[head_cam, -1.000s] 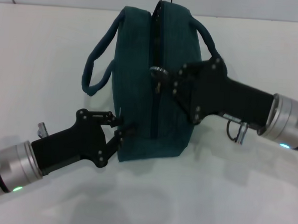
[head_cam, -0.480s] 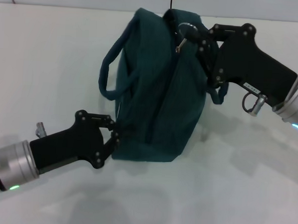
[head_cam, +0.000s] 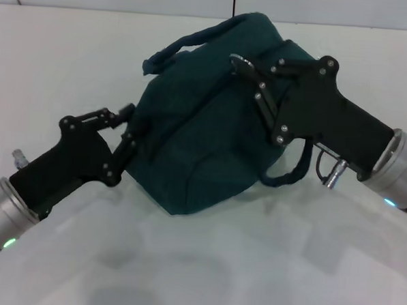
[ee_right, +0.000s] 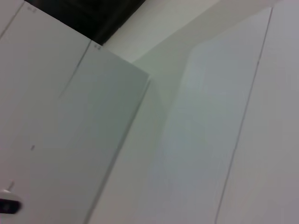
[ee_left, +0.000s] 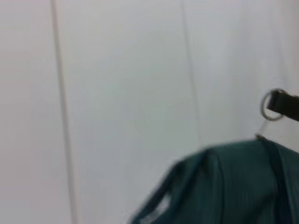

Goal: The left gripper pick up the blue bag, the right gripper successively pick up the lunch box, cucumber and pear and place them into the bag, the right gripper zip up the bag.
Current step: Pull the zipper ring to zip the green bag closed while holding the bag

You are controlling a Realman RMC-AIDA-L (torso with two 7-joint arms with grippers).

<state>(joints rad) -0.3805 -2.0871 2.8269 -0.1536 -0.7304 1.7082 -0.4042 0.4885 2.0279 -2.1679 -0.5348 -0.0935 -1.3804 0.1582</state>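
The blue bag [head_cam: 197, 138] stands tilted in the middle of the white table, its zip closed. One handle [head_cam: 185, 43] arches over its top and the other [head_cam: 292, 172] hangs below my right arm. My left gripper [head_cam: 127, 140] is opening at the bag's left end. My right gripper [head_cam: 252, 76] is at the bag's upper right, shut on the metal zipper pull [head_cam: 239, 61]. The left wrist view shows the bag's fabric [ee_left: 233, 186] and the pull's ring [ee_left: 267, 105]. The lunch box, cucumber and pear are out of view.
White table surface [head_cam: 266, 265] surrounds the bag, with a pale wall behind it. The right wrist view shows only white panels [ee_right: 187, 140] and a dark strip [ee_right: 88, 14].
The bag has turned, tilted and shifted. My left gripper moved up and to the left with the bag's end. My right gripper moved up a little with the zipper pull.
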